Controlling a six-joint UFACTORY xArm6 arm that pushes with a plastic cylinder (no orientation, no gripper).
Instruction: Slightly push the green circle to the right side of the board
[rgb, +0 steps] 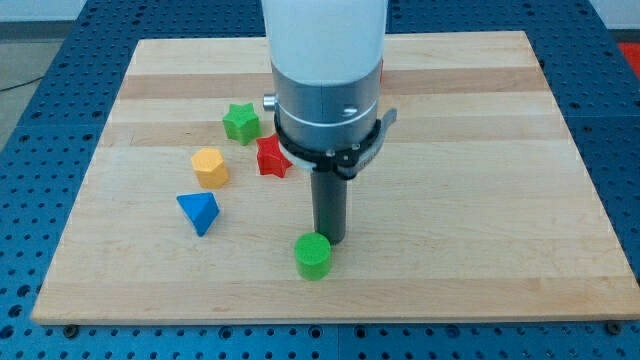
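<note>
The green circle (313, 256) is a small green cylinder lying near the view's bottom, a little left of the board's middle. My tip (331, 238) is the lower end of the dark rod under the white and grey arm. It stands just above and to the right of the green circle, very close to it or touching its upper right edge.
A green star (240, 122), a red star (271, 157), a yellow hexagon (210, 166) and a blue triangle (199, 211) lie in the board's left half. The wooden board (480, 200) rests on a blue perforated table.
</note>
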